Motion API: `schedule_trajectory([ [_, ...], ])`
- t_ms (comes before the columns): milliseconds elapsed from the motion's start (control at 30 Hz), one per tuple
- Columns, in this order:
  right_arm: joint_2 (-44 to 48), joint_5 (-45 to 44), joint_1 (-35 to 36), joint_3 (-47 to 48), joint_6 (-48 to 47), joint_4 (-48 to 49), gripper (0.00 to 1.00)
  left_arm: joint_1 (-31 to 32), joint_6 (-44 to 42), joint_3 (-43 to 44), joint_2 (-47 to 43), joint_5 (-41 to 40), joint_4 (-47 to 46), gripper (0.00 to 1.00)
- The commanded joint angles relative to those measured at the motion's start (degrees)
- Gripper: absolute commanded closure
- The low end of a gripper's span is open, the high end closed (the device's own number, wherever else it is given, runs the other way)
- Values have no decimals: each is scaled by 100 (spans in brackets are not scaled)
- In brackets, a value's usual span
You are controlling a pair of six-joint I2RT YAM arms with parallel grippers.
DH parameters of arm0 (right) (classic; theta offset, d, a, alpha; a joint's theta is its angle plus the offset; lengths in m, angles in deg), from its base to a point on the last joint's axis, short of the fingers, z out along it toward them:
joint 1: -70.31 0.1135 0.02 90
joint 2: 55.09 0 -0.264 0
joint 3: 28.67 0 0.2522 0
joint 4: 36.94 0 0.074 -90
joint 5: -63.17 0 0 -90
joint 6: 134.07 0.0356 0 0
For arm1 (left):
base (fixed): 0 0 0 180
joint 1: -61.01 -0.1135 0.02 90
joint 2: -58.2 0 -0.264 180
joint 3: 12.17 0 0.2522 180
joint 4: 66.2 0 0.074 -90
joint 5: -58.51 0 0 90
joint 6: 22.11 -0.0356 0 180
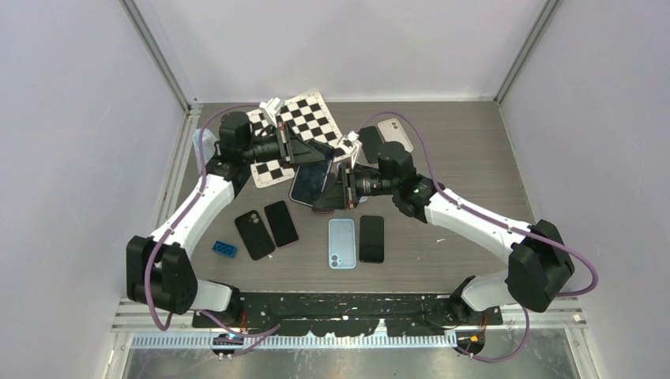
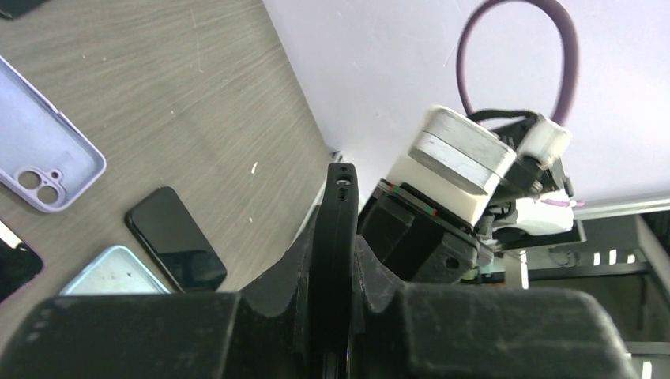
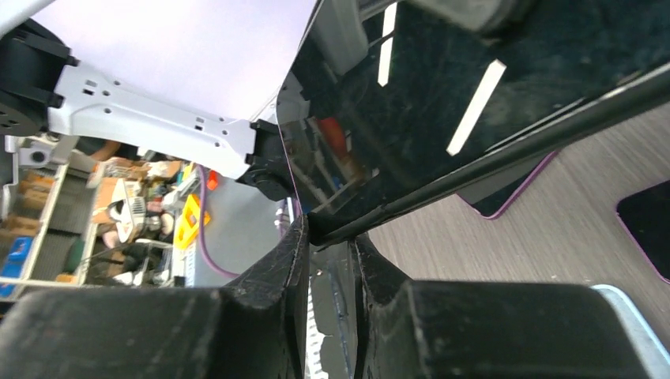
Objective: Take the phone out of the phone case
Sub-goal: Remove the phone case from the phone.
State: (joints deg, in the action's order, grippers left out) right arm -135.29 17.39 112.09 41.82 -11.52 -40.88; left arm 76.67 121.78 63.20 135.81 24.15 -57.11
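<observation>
Two grippers share one load: left gripper [image 1: 299, 151] nearly closed, clamping end of black phone case [image 2: 341, 207]; right gripper [image 1: 338, 192] nearly closed, pinching opposite edge of same case. Case holds phone [image 1: 310, 180], tilted, screen up, lifted off table [image 1: 474, 174], just over checkerboard [image 1: 304, 118] near edge. Light blue case [image 1: 340, 243] and black handset [image 1: 371, 238] lie flat, robot side of checkerboard.

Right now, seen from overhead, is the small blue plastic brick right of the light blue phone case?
No, the small blue plastic brick lies left of the light blue phone case.
</observation>
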Motion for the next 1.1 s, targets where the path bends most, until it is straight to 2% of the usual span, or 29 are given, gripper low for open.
schedule_trajectory([
  [0, 371, -719, 494, 281, -1035, 366, 86, 108, 1680, 114, 181, -428, -421, 100],
  [167, 583, -1269, 511, 102, -1243, 480, 86, 70, 2417, -113, 190, -417, -899, 100],
  [333, 626, -1382, 539, 75, -1467, 591, 86, -9, 2112, -72, 164, -625, -304, 100],
  [767, 685, -1918, 765, 119, -2257, 204, 84, -28, 2263, -212, 199, -697, -254, 100],
  [1067, 861, -2588, 766, -49, -2291, -52, 81, -233, 2249, -273, 47, -757, -302, 100],
])
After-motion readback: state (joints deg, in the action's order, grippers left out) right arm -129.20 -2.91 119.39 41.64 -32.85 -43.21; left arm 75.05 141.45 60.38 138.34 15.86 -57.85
